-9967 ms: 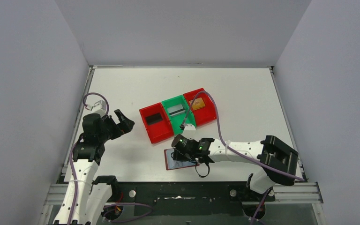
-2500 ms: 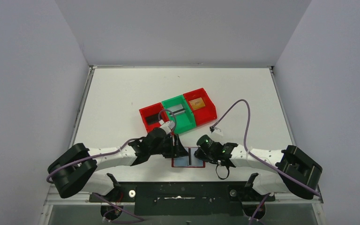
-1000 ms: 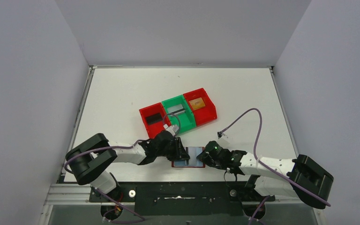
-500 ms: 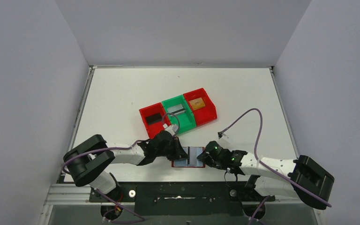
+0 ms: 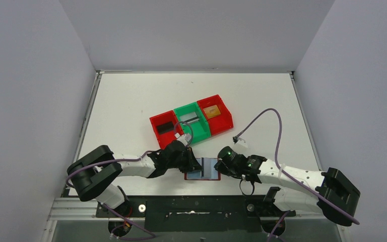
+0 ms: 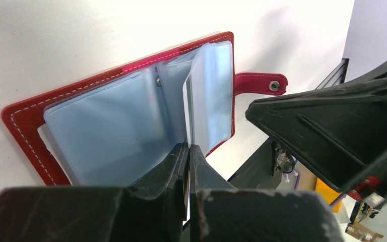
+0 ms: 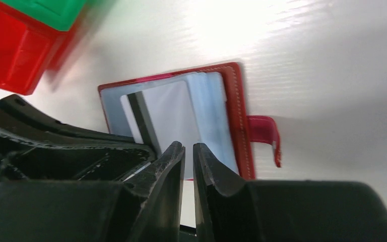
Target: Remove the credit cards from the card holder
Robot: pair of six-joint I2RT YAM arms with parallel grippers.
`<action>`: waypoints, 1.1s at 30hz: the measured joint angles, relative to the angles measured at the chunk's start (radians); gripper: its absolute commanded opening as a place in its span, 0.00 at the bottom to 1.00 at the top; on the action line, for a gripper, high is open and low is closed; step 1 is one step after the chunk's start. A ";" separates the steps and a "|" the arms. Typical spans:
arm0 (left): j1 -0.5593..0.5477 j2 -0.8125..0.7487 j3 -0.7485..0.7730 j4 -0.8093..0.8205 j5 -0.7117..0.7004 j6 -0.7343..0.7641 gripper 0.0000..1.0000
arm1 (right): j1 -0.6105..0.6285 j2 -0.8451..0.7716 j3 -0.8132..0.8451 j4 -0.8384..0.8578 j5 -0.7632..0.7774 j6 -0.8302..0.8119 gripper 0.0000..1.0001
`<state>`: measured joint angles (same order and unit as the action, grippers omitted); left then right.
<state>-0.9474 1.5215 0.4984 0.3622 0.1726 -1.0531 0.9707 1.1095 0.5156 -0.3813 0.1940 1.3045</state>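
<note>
The dark red card holder point(image 5: 209, 175) lies open near the table's front edge, its blue-grey pockets point(image 6: 106, 121) facing up and its snap tab point(image 6: 260, 83) out to one side. A pale credit card point(image 6: 186, 101) with a dark stripe point(image 7: 142, 117) stands on edge out of the pockets. My left gripper point(image 6: 188, 146) point(image 5: 197, 164) is shut on this card's edge. My right gripper point(image 7: 189, 146) point(image 5: 222, 162) hovers at the holder's right side point(image 7: 238, 116), all but shut with only a slit between the fingers and nothing in it.
Behind the holder stands a row of three bins: red point(image 5: 167, 137) with a black card, green point(image 5: 199, 130) with a silver card, red point(image 5: 223, 123) with a gold-tan card. The table's front rail point(image 5: 196, 206) runs just below the holder. A purple cable point(image 5: 262, 117) loops over the right arm.
My left gripper has closed on the upright card over the last second. My right gripper has shifted slightly toward the back of the table, still at the holder's right edge. The holder has stayed put.
</note>
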 measured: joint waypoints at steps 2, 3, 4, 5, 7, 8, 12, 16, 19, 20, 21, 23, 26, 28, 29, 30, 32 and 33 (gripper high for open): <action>0.000 0.000 0.000 0.000 0.000 0.000 0.00 | 0.001 -0.002 0.005 0.032 -0.008 -0.023 0.16; 0.000 0.000 0.000 0.000 0.000 0.000 0.00 | 0.001 0.001 0.004 0.050 -0.019 -0.033 0.16; 0.000 0.000 0.000 0.000 0.000 0.000 0.00 | 0.001 0.005 0.004 0.068 -0.027 -0.040 0.19; 0.000 0.000 0.000 0.000 0.001 0.000 0.00 | 0.001 0.017 0.004 0.100 -0.043 -0.048 0.24; 0.000 0.000 0.002 -0.002 0.002 0.000 0.00 | 0.004 0.048 0.004 0.152 -0.069 -0.064 0.31; 0.000 0.000 0.002 -0.002 0.003 0.000 0.00 | 0.010 0.068 0.004 0.176 -0.080 -0.075 0.33; 0.000 0.000 0.003 -0.019 -0.001 0.002 0.00 | 0.043 0.159 0.033 0.173 -0.085 -0.105 0.37; 0.002 0.000 0.003 -0.045 -0.008 0.003 0.00 | 0.068 0.251 0.130 0.074 -0.041 -0.131 0.37; 0.002 0.000 0.003 -0.047 -0.007 0.007 0.00 | 0.093 0.313 0.201 -0.005 0.016 -0.143 0.37; 0.002 0.000 0.003 -0.046 -0.002 0.009 0.00 | 0.099 0.335 0.220 -0.026 0.034 -0.145 0.37; 0.002 0.000 0.003 -0.048 -0.003 0.011 0.00 | 0.105 0.354 0.238 -0.045 0.043 -0.144 0.37; 0.003 0.000 0.003 -0.055 -0.003 0.013 0.00 | 0.117 0.373 0.262 -0.068 0.060 -0.145 0.37; 0.003 0.000 0.002 -0.054 -0.001 0.014 0.00 | 0.124 0.377 0.269 -0.080 0.072 -0.145 0.40; 0.003 0.000 0.002 -0.052 -0.001 0.014 0.00 | 0.124 0.376 0.270 -0.083 0.074 -0.145 0.40; 0.003 0.000 0.002 -0.052 -0.001 0.014 0.00 | 0.123 0.375 0.270 -0.085 0.075 -0.145 0.41; 0.003 0.000 0.001 -0.051 0.000 0.014 0.00 | 0.121 0.373 0.270 -0.085 0.075 -0.144 0.41; 0.003 -0.002 -0.001 -0.044 0.000 0.011 0.00 | 0.108 0.368 0.270 -0.082 0.073 -0.143 0.41; 0.003 -0.005 -0.003 -0.040 0.000 0.010 0.00 | 0.099 0.363 0.270 -0.079 0.068 -0.143 0.42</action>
<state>-0.9447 1.5169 0.4957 0.3222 0.1730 -1.0435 1.0698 1.4723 0.7853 -0.4603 0.2615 1.1614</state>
